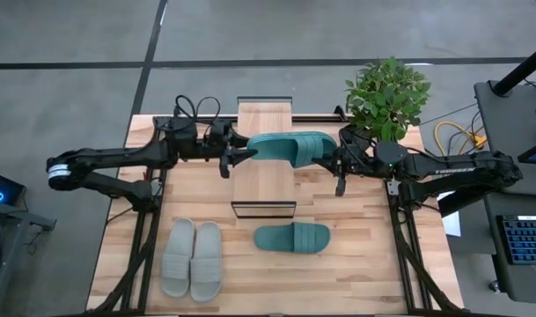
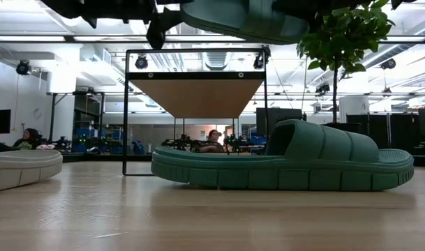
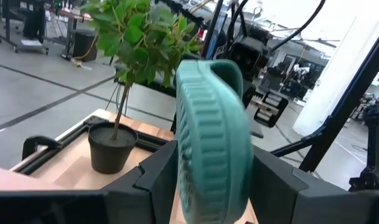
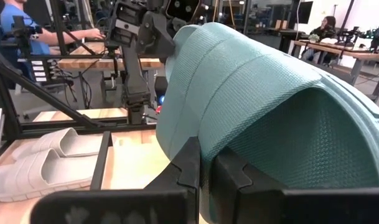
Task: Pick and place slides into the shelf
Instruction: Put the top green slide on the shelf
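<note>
We hold one teal slide (image 1: 290,148) in the air between our two grippers, above the shelf (image 1: 266,180). Its long axis runs straight from one gripper to the other, crossing the shelf's plank at a right angle. The strap end lies toward our right gripper (image 1: 331,157) and the bare end toward our left gripper (image 1: 235,155), and the slide is tipped up on its side edge with its strap facing the table's front.

Our left arm reaches in flat from its side of the table, the gripper pointing sideways at the slide. Its fingers (image 3: 155,171) stand about half apart with the end of the sole (image 3: 211,149) set on edge between them, pressed on both faces. Our right arm mirrors that pose from the other side. Its fingers (image 4: 188,163) are pinched nearly together on the thin ribbed strap (image 4: 251,93), so both grippers have hold of the same slide.

Below and nearer the table's front edge than the right gripper, the second teal slide (image 1: 291,238) lies flat on the tabletop (image 1: 356,264), its long axis parallel to the held one, with its strap toward the right arm's side. Below and forward of the left gripper, the grey pair (image 1: 192,259) lies side by side, touching, long axes pointing across the table toward the front edge. A potted plant (image 1: 387,95) stands just behind the right gripper.
</note>
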Robot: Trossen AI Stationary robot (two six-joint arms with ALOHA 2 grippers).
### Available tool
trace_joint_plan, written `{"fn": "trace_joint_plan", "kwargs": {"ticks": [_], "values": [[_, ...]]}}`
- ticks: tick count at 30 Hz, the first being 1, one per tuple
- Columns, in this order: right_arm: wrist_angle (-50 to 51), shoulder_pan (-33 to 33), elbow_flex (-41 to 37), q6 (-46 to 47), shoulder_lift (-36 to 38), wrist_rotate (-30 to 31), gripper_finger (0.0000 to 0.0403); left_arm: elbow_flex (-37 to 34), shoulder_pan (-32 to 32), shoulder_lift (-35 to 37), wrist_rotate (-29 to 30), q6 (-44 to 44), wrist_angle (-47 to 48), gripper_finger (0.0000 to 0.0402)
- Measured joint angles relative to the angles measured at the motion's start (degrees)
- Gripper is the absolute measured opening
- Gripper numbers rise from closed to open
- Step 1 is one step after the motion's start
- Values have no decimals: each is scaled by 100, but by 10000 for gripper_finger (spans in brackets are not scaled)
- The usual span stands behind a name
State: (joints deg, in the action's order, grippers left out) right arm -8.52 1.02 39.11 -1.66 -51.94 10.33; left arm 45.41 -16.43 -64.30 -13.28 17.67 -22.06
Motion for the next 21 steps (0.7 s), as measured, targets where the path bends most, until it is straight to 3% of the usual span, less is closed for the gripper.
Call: {"fn": "trace_joint_plan", "kwargs": {"ticks": [5, 11, 21], "values": [[10, 0, 0, 10, 0, -22, 12, 0, -13, -194, -9, -137, -43, 134], [20, -4, 0, 103, 0, -182, 12, 0, -52, -296, 29, -746, -222, 48], [-10, -2, 0, 204, 0, -426, 13, 0, -219, -46, -89, -1112, 20, 44]]}}
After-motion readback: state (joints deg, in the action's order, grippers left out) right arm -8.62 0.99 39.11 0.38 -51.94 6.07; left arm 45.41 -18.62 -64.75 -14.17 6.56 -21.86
